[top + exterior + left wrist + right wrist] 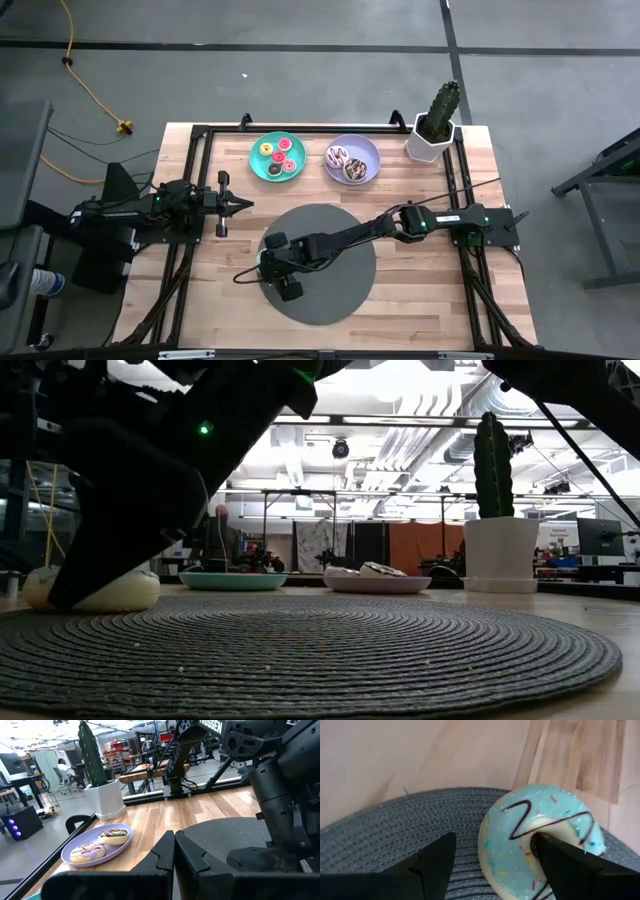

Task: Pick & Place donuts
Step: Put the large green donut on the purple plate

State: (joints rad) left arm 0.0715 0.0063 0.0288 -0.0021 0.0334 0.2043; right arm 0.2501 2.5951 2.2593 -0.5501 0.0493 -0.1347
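Donut pickup at the mat's left edge

Blue-iced donut (540, 845) with a dark zigzag and sprinkles is sitting at the left rim of the grey woven mat (345, 295), partly over the wood. The right gripper (272, 262) is hovering over it, fingers spread apart, one finger (570, 865) resting over the donut's hole and the other finger clear on the mat. This looks like the grasp step. Next, the jaws likely need to close across the ring's side, then lift and carry toward the teal plate (258, 165) or lilac plate (370, 150). The left gripper (244, 204) is waiting near the table's left side, fingers together.
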